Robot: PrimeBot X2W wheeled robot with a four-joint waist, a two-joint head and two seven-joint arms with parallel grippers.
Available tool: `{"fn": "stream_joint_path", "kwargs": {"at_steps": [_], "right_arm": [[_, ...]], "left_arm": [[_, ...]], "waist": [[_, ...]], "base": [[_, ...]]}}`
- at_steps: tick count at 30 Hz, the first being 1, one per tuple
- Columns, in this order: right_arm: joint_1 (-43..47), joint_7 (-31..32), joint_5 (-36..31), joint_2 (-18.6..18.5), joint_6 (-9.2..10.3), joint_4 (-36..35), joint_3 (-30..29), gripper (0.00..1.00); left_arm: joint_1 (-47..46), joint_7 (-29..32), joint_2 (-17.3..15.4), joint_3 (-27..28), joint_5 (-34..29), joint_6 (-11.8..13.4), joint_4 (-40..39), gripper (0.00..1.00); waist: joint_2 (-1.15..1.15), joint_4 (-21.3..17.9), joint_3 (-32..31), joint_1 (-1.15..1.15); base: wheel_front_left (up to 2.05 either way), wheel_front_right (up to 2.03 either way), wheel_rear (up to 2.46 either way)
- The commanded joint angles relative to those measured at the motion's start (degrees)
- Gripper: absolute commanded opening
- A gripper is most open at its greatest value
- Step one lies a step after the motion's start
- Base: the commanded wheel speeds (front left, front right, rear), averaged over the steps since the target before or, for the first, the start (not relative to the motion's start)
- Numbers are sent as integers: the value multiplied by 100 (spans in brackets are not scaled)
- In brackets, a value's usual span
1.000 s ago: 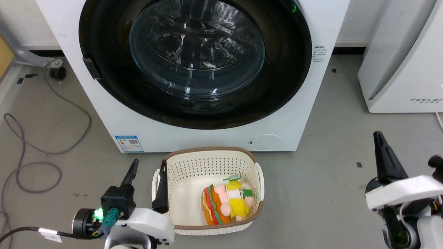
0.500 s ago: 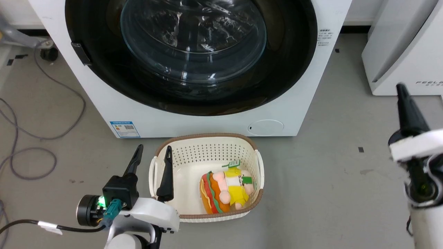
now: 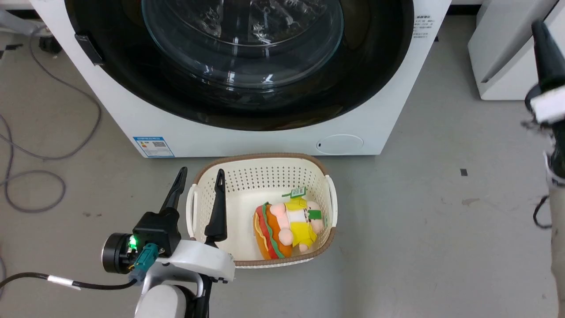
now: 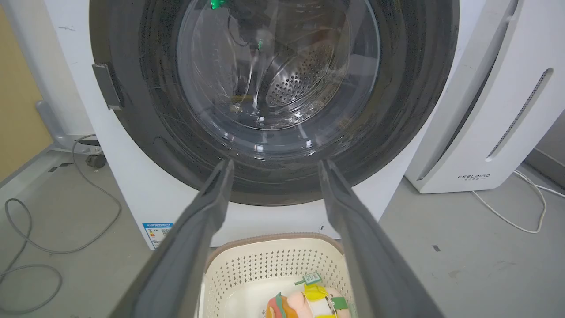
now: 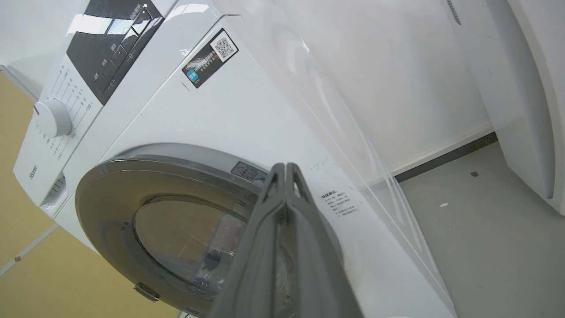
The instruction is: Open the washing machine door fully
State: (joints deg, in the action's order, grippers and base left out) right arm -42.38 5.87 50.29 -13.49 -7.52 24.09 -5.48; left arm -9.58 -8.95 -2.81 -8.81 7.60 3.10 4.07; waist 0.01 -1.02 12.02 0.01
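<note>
**Change since earlier frames.** The right gripper (image 3: 538,26) has risen from the lower right of the head view to its upper right edge. The whole picture has also shifted, so the camera has moved. The basket stays where it was before the machine.

**Head view.**
- Washing machine (image 3: 265,141): white, with a blue label (image 3: 153,146) and a round flap (image 3: 340,144) low on the front.
- Washing machine door (image 3: 375,66): glossy black with a clear glass centre, lying shut against the machine's front.
- Basket (image 3: 265,181): cream, perforated, brown-rimmed, on the floor just before the machine. It holds one plush toy (image 3: 287,225), red, orange, yellow and pink.
- Left gripper (image 3: 201,172): fingers spread wide and empty. One finger is over the basket's left rim, the other over the floor beside it.
- Right gripper: one dark finger shows before the white appliance (image 3: 499,66), well apart from the door.
- Grey cables (image 3: 26,190) lie on the floor at left.

**Left wrist view.**
- Left gripper (image 4: 276,164): jaws parted, gripping nothing, aimed at the door (image 4: 145,110).
- Basket (image 4: 265,265) and toy (image 4: 309,302) show between the fingers.

**Right wrist view.**
- Right gripper (image 5: 285,170): fingers pressed together with nothing between them, before the door (image 5: 101,198). It does not touch the door.
- Control panel (image 5: 110,44) and dial (image 5: 53,118) sit on the machine (image 5: 220,110).
</note>
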Motion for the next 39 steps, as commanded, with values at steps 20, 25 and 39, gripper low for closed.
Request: {"fn": "stream_joint_path", "kwargs": {"at_steps": [20,25,39], "right_arm": [[-2654,1741,560,-423,2,1761,804,0],[-3255,2170,649,-477,2,2061,999,0],[-4733,3452,965,-496,3,2737,1704,0]], "left_arm": [[-428,-279,-6,-356,279,144,30,100],[-558,-339,-7,-471,362,193,13,100],[-995,-531,-7,-807,658,365,11,100]], "waist": [[-1,195,546,-1],[-1,264,751,-1],[-1,413,1387,-1]], "base": [[0,0,0],[0,0,0],[0,0,0]]}}
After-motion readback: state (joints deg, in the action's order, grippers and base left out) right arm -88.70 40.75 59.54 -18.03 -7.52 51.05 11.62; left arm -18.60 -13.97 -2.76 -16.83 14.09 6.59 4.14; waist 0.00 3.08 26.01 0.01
